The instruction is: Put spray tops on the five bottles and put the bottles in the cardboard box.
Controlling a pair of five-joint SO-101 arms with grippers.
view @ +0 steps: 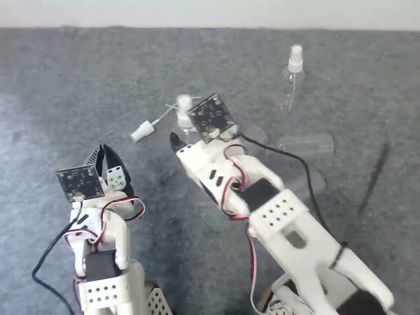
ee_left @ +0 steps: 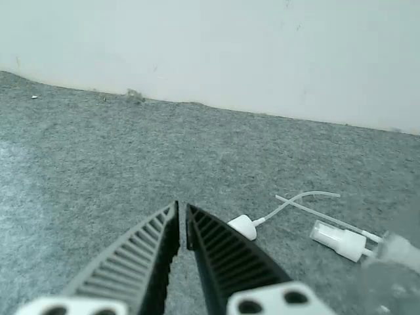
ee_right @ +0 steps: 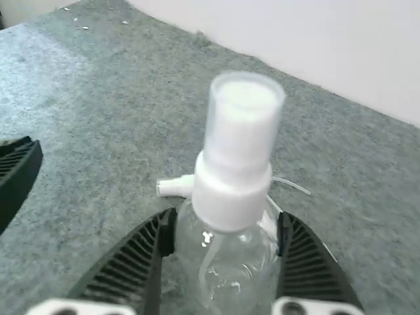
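item: your right tool [ee_right: 226,226] clamped the clear bottle [ee_right: 230,269] upright, likely steadying its spray top [ee_right: 239,144]; your left tool [ee_left: 182,213] sat nearly closed, empty, beside a loose spray top [ee_left: 244,227].

You're at a robotics test bench, more a small lab or hobby rig than a home or a shop. Two white plastic arms stand side by side, the left arm [view: 105,239] and the right arm [view: 295,223]. Loose red, white and black wiring [view: 231,190] runs along them, and a bare circuit-board camera [view: 211,118] sits at each wrist. Your work surface is a plain grey felt mat [view: 65,79] that runs up to a bare white wall [ee_left: 230,46]. The right gripper [ee_right: 226,222] holds a small clear spray bottle [ee_right: 230,275].
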